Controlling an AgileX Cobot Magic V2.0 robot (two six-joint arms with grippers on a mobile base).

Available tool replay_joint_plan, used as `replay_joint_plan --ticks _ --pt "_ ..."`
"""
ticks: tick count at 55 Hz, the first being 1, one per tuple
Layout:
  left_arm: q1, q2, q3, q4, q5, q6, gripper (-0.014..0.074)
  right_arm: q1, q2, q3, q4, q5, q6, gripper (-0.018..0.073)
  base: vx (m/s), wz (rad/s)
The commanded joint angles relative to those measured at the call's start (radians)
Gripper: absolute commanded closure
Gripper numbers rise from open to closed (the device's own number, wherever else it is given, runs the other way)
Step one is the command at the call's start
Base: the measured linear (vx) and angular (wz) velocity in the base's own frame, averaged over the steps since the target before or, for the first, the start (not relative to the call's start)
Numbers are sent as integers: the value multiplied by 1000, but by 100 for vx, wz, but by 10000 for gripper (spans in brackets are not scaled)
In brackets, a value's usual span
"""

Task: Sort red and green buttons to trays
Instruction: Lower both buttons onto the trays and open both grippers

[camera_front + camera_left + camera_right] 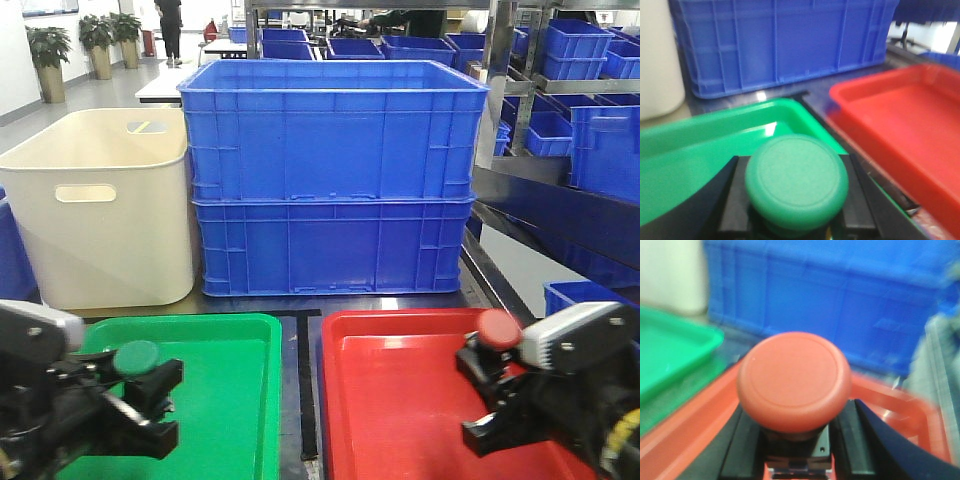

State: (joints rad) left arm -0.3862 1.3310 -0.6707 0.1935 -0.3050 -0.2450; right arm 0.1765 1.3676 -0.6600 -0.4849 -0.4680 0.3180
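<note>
Buttons, one per arm, are both lifted and sit over their matching trays, so you are late in the sort with only the release left. Your left gripper (pixel 140 385) pinches the green button (pixel 136 357) by its dark base, cap upward, above the green tray (pixel 235 400); the left wrist view shows the green cap (pixel 796 181) between the black fingers (pixel 737 200) with the tray floor beneath and behind it. Your right gripper (pixel 495 375) likewise clamps the red button (pixel 498 329) over the red tray (pixel 400 400), and the right wrist view shows the red cap (pixel 794 381) seated between dark fingers (pixel 850 440) above the red rim. Whether either base touches its tray floor cannot be told; both look held slightly clear. Judged from this, picking and colour matching are done; what remains for you is to lower each button, part the jaws and withdraw. Behind the trays stand stacked blue bins (pixel 330 180) and a cream tub (pixel 105 210), neither a target.
</note>
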Motion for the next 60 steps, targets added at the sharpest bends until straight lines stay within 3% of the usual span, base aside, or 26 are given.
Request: replay_joint_plan --ticks 1,11,21,36,41,49,60 --pt "-4 55 -53 -7 -144 0 591 1 65 -57 -4 -122 6 568 0 0" --pt "-4 131 -51 -7 -197 0 557 1 161 -63 -3 -123 4 555 0 0" --pt "-5 141 -51 -4 -198 -1 412 1 174 -63 -4 -114 0 467 0 0" --pt "-5 144 -51 -7 -190 -1 83 1 174 -63 -2 -114 -3 131 0 0" --pt "-4 144 -51 -7 -180 -1 12 1 174 -63 -1 -114 -3 12 0 0" --pt "-4 142 -51 -7 -186 15 -18 1 169 -63 -1 -116 -3 -80 0 0" --pt "-4 65 -52 -7 -152 105 -11 1 76 -63 -1 -114 -3 -57 0 0"
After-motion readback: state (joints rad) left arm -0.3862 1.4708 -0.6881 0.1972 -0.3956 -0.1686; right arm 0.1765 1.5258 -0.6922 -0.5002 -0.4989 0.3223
